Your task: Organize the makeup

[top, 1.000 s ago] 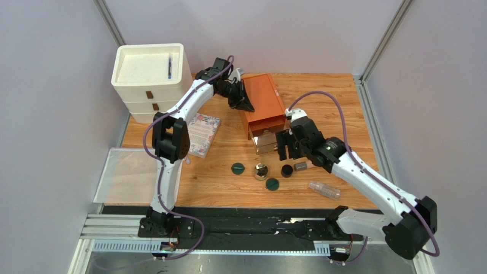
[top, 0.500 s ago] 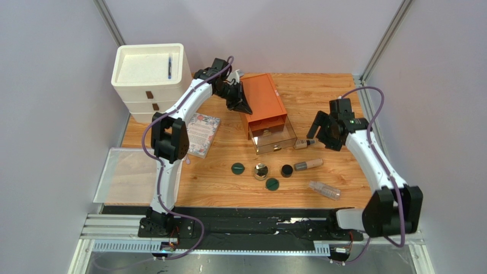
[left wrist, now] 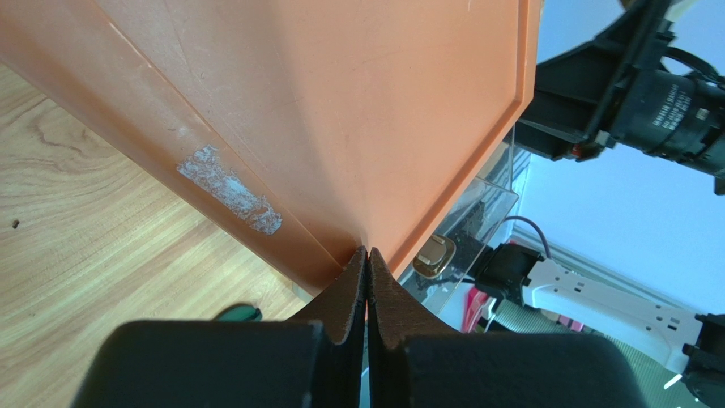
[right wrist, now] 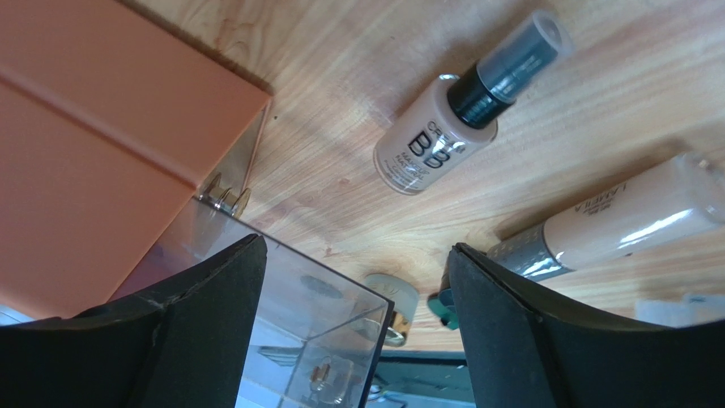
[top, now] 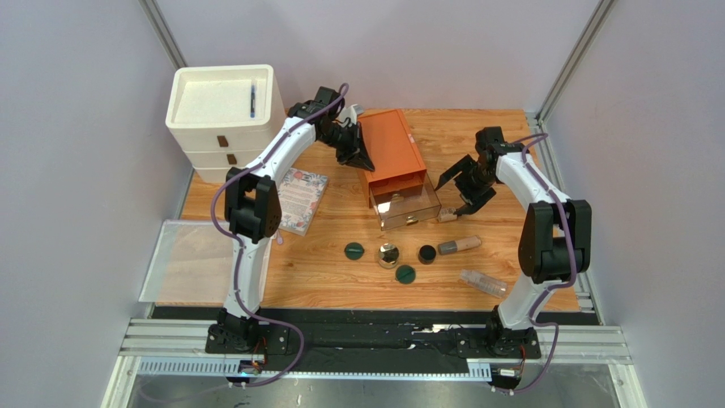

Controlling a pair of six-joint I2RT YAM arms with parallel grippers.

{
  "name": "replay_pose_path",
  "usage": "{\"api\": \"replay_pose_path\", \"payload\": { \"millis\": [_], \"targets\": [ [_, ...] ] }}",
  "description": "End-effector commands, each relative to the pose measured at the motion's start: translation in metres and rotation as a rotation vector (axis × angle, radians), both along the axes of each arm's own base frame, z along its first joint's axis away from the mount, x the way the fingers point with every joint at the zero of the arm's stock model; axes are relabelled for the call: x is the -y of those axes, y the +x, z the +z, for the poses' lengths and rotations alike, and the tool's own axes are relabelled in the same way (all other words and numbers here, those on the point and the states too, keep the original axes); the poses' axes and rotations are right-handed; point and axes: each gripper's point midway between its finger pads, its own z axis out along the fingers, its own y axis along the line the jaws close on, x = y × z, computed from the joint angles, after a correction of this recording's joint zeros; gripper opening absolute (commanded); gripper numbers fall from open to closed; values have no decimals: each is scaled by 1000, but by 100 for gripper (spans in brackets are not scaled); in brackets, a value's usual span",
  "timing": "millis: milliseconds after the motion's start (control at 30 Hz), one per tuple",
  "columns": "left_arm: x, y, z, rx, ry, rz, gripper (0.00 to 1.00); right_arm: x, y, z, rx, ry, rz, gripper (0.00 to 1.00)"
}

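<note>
The makeup lies on the wood in front of the orange drawer box (top: 390, 151): two dark green compacts (top: 354, 251) (top: 405, 274), a gold-rimmed compact (top: 389, 254), a black jar (top: 426, 253), a beige tube (top: 459, 246) and a clear bottle (top: 482, 282). A shorter beige tube (top: 447, 216) (right wrist: 434, 140) lies beside the pulled-out clear drawer (top: 408, 206) (right wrist: 289, 314). My right gripper (top: 457, 192) (right wrist: 357, 314) hovers open over that tube and the drawer's right corner, holding nothing. My left gripper (top: 359, 156) (left wrist: 368, 255) is shut, tips against the box's left top edge (left wrist: 340, 110).
A white drawer unit (top: 223, 119) with a pen (top: 253, 100) on top stands at the back left. A floral notebook (top: 299, 200) lies beside my left arm. A clear tray (top: 183, 259) sits on the table's front left corner.
My right arm has pulled back from the drawer's front and swung to the right side of the table, its jaws opening slightly. The short tube is now uncovered. The left arm stays put.
</note>
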Motion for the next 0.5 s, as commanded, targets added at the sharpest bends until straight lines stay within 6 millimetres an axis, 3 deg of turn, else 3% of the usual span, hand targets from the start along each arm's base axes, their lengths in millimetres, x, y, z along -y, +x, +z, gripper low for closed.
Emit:
{"api": "replay_pose_path", "payload": {
  "millis": [0, 467],
  "targets": [
    [-30, -4, -15, -21, 123, 17, 0, -7, -4, 1, -81, 84, -150, 80],
    [-32, -3, -16, -21, 114, 11, 0, -8, -24, -62, -257, 86, -276, 69]
  ]
}}
